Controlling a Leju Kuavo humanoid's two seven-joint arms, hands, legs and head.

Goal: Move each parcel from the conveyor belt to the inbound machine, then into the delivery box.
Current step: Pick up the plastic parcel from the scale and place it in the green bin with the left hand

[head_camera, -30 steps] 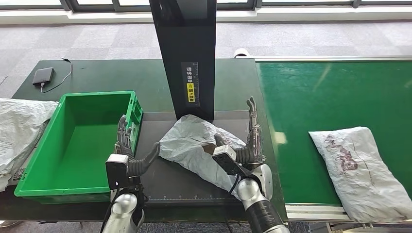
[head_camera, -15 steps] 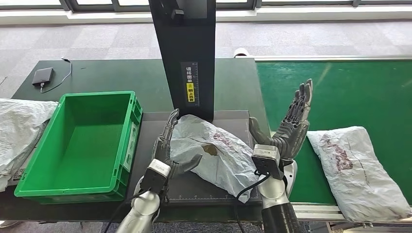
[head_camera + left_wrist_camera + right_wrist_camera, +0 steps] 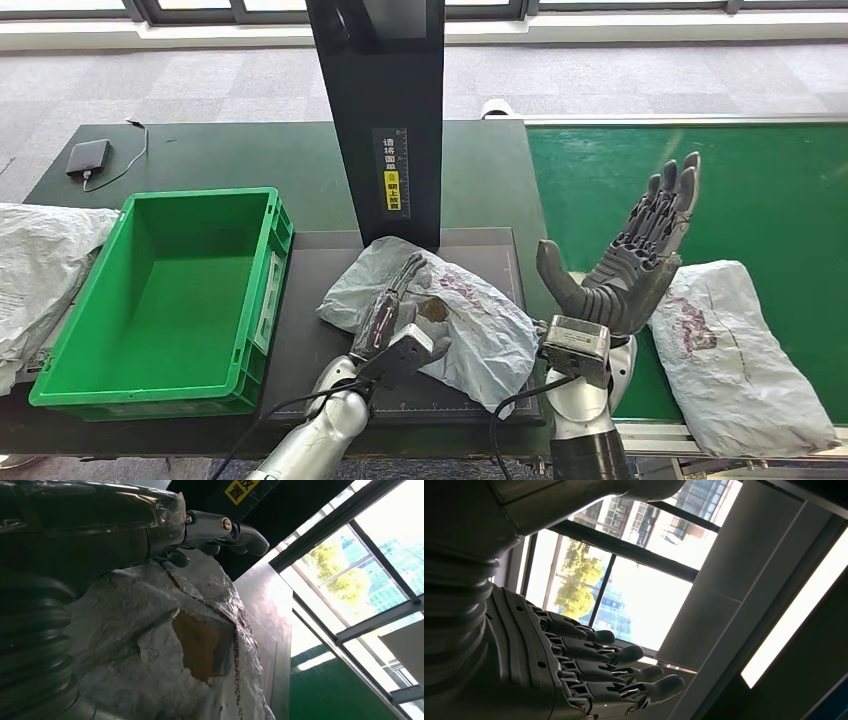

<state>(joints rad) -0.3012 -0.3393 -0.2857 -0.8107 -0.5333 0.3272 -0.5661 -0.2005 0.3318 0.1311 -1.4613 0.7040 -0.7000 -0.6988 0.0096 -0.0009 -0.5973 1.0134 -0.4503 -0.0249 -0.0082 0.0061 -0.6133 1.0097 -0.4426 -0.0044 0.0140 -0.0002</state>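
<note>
A crumpled grey parcel [image 3: 470,335] with a torn brown patch lies on the black platform [image 3: 310,300] of the inbound machine, in front of its black column [image 3: 380,110]. My left hand [image 3: 393,305] rests on top of the parcel with its fingers stretched flat over it. The left wrist view shows the fingers [image 3: 225,530] extended above the parcel [image 3: 150,645] and its tear. My right hand [image 3: 630,265] is raised with fingers spread, holding nothing, over the near edge of the green conveyor belt [image 3: 700,190]. A second grey parcel [image 3: 740,360] lies on the belt just right of that hand.
An empty green crate [image 3: 200,195] stands left of the platform. More grey bags [image 3: 40,260] lie at the far left, and a small black device [image 3: 88,155] with a cable sits on the dark table behind the crate. In the right wrist view the right hand [image 3: 549,670] faces windows.
My left hand has moved from the crate side onto the top of the parcel. My right hand has left the parcel, risen and swung right over the belt's edge.
</note>
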